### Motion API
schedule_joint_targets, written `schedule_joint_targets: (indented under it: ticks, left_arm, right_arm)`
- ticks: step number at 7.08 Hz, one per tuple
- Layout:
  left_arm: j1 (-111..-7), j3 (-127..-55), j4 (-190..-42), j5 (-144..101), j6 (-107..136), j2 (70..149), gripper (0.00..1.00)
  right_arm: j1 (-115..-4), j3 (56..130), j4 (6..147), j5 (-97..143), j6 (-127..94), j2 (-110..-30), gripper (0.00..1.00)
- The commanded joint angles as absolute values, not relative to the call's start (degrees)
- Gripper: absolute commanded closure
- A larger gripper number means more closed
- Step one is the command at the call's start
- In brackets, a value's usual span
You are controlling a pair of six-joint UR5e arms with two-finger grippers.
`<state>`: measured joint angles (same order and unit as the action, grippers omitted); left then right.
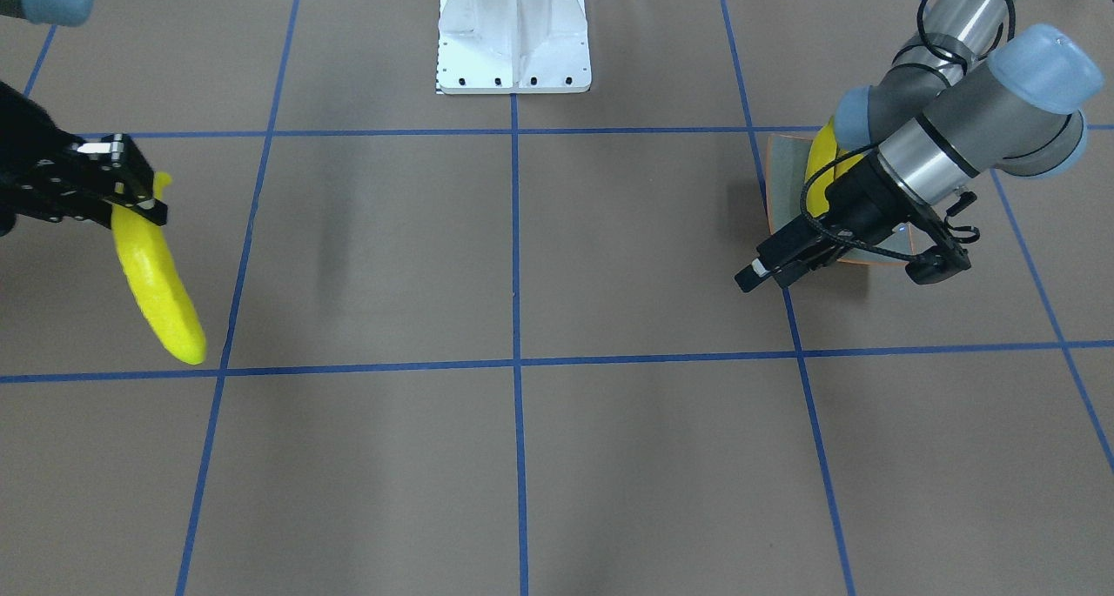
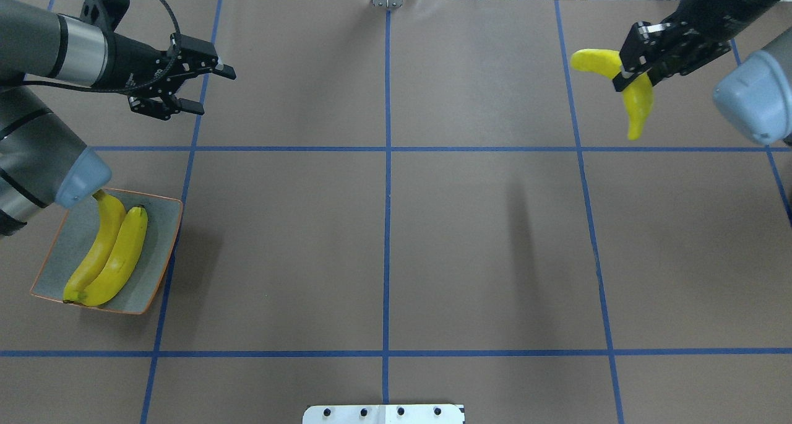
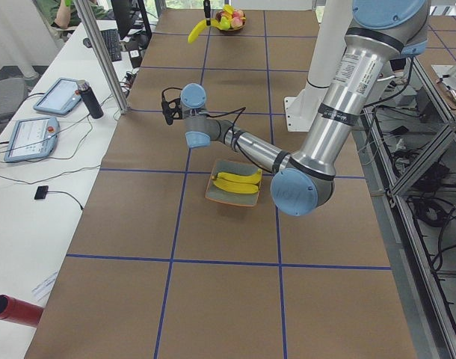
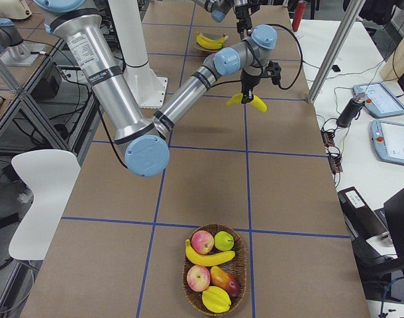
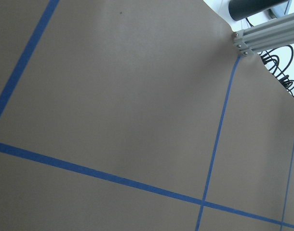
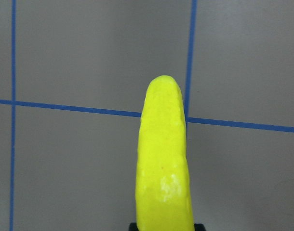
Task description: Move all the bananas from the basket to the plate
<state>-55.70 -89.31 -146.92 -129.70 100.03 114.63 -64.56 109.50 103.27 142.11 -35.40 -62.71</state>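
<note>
Yellow banana (image 2: 637, 99) clenched in the right gripper (image 2: 631, 77) above the brown table (image 2: 433, 257), left gripper (image 2: 213, 91) spread and empty, two bananas (image 2: 114, 254) side by side on the plate (image 2: 158, 238), fourth banana (image 4: 205, 257) in the basket (image 4: 240, 268)

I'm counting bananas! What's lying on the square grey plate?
Two bright yellow bananas lie side by side on the square grey-blue orange-rimmed plate. The left arm's pale blue joint cap hides one corner.
</note>
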Motion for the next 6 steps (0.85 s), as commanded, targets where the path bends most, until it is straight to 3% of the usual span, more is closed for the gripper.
schedule_joint_targets:
  ticks: [1,6]
  left_arm:
    - [-54.85,-89.99,-148.43,-129.73,105.02,117.77,0.0]
    - [-49.4,-92.88,-158.38,-124.28,120.29,117.86,0.0]
  right_arm:
    - [-59.78,108.11,82.72,142.56,-53.97,-62.49,1.0]
    - [-53.28,106.17,42.68,135.2,-91.87,-62.14,1.0]
